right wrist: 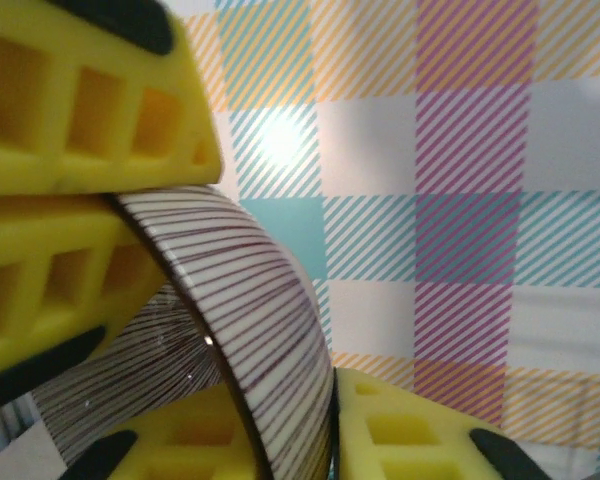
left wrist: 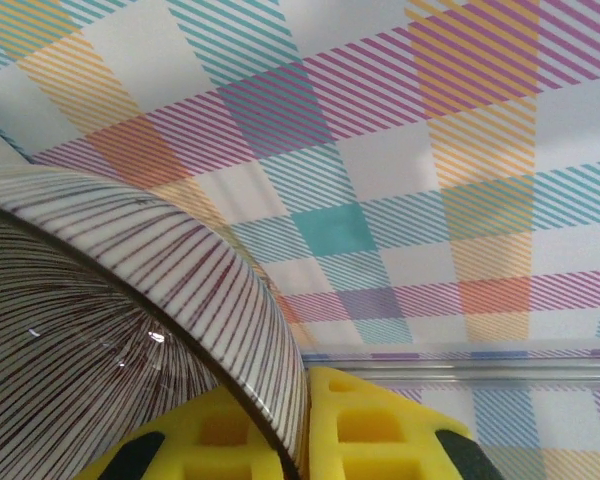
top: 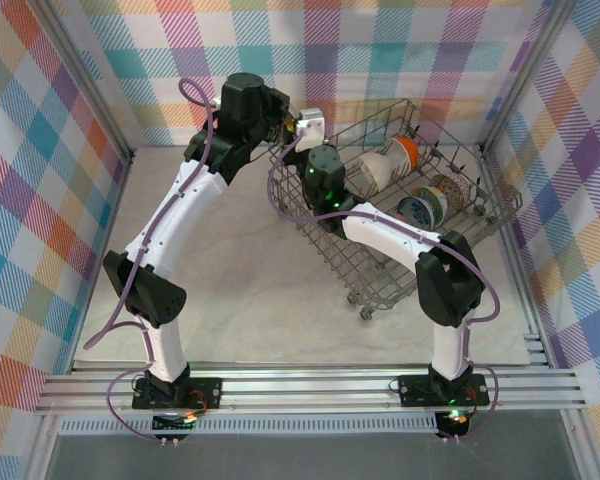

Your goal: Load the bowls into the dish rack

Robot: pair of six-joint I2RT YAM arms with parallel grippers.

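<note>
This looks like a robot lab. A left robot arm (top: 185, 205) and a right robot arm (top: 405, 238) are bolted to a metal rail (top: 310, 385) at the desk (top: 240, 280) edge, and bright checked walls (top: 40, 200) box everything in
</note>
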